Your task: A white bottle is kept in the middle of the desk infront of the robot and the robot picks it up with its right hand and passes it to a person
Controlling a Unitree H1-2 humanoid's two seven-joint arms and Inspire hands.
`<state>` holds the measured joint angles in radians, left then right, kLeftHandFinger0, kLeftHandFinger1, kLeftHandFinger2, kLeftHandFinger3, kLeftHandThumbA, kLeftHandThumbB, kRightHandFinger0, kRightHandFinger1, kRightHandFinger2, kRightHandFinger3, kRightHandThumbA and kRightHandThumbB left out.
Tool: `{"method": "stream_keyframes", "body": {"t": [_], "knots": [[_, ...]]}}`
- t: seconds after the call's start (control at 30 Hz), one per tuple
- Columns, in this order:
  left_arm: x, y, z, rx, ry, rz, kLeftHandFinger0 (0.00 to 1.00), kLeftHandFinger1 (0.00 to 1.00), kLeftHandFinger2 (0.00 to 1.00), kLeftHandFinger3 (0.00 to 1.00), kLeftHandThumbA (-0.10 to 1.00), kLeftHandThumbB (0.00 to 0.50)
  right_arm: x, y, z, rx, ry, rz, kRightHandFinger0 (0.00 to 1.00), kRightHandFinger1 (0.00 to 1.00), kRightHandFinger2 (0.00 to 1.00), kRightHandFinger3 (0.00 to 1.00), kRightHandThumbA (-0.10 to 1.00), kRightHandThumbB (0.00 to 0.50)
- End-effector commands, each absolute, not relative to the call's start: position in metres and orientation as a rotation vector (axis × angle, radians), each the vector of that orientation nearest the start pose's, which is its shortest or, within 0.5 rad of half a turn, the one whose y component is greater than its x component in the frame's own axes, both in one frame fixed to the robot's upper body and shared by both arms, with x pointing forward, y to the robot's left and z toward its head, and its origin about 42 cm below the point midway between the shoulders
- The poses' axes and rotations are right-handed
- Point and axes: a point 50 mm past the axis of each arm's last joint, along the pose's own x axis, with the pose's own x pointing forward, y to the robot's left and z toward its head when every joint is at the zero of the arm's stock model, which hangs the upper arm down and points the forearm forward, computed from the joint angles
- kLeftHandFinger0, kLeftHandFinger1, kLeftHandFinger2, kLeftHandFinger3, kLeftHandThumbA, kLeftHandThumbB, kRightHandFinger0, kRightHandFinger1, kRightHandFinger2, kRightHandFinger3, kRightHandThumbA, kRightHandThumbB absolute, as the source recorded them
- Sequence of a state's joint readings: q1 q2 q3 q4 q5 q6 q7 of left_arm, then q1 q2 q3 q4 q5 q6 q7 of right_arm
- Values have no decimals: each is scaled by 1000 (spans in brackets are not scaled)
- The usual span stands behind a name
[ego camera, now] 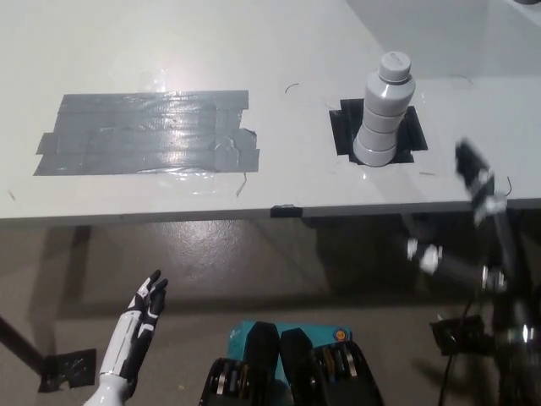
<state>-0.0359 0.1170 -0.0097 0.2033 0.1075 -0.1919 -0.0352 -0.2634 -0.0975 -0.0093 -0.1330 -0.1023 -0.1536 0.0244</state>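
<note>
Desk (169, 51): grey, silver tape patch (148, 133).
White bottle (385, 110): upright on black square (406, 127); no legible label.
Right hand (475, 173): blurred, fingers unclear.
Left hand (148, 306): low, fingers straight.

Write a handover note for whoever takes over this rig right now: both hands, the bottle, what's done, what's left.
Left hand: white, resting low below the desk edge, fingers apart, holding nothing.
Right hand: black, blurred, raised at the desk's front edge right of the bottle, not touching it; open or shut unclear.
White ribbed plastic bottle: upright on a black tape square.
Done: nothing grasped.
Left: grasp, lift, pass to a person; none in view.
</note>
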Motion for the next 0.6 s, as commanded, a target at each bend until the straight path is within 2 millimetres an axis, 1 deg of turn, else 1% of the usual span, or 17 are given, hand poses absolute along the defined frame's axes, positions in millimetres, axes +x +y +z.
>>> {"method": "stream_keyframes", "body": {"t": [0.0,0.03,0.07,0.13,0.23,0.27,0.3,0.33,0.37,0.4,0.43,0.47,0.53,0.57], "knots": [[295,245,76,234,-86,-69,1000,1000,1000,1000,951,105,382,-220,249,-215,-517,27,1000,1000,1000,1000,1000,376],[295,245,75,234,-79,-67,1000,1000,1000,1000,953,114,392,-220,249,-212,-498,23,1000,1000,1000,1000,1000,375],[294,246,74,237,-81,-65,1000,1000,1000,1000,958,117,402,-221,248,-222,-466,11,1000,1000,1000,1000,1000,356],[294,247,73,236,-80,-65,1000,1000,1000,1000,953,106,418,-220,246,-174,-427,1,1000,1000,1000,1000,1000,353],[293,248,72,237,-79,-63,1000,1000,1000,1000,949,110,442,-216,246,-143,-386,2,1000,1000,1000,1000,1000,358],[294,248,72,238,-82,-62,1000,1000,1000,1000,953,103,451,-214,246,-145,-361,0,1000,1000,1000,1000,1000,378],[294,248,72,238,-84,-62,1000,1000,1000,1000,953,101,459,-213,246,-147,-343,-2,1000,1000,1000,1000,1000,383],[294,248,72,238,-84,-62,1000,1000,1000,1000,953,101,459,-213,246,-147,-343,-3,1000,1000,1000,1000,1000,383],[295,247,72,238,-81,-65,1000,1000,1000,1000,955,107,472,-212,245,-149,-309,-5,1000,1000,1000,1000,1000,406],[296,247,72,241,-82,-66,1000,1000,1000,1000,964,108,480,-210,243,-146,-294,-4,1000,1000,1000,1000,1000,407],[296,247,72,243,-81,-67,1000,1000,1000,1000,970,114,482,-209,242,-146,-288,-5,1000,1000,1000,1000,1000,400],[295,247,71,245,-79,-68,1000,1000,1000,1000,972,110,487,-208,239,-144,-270,-5,1000,1000,1000,1000,1000,391],[294,247,71,244,-77,-67,1000,1000,1000,1000,973,110,497,-204,235,-132,-243,-1,1000,1000,1000,1000,1000,387],[293,247,72,240,-78,-67,1000,1000,1000,1000,970,101,501,-202,233,-125,-226,2,1000,1000,1000,1000,1000,397]]}}
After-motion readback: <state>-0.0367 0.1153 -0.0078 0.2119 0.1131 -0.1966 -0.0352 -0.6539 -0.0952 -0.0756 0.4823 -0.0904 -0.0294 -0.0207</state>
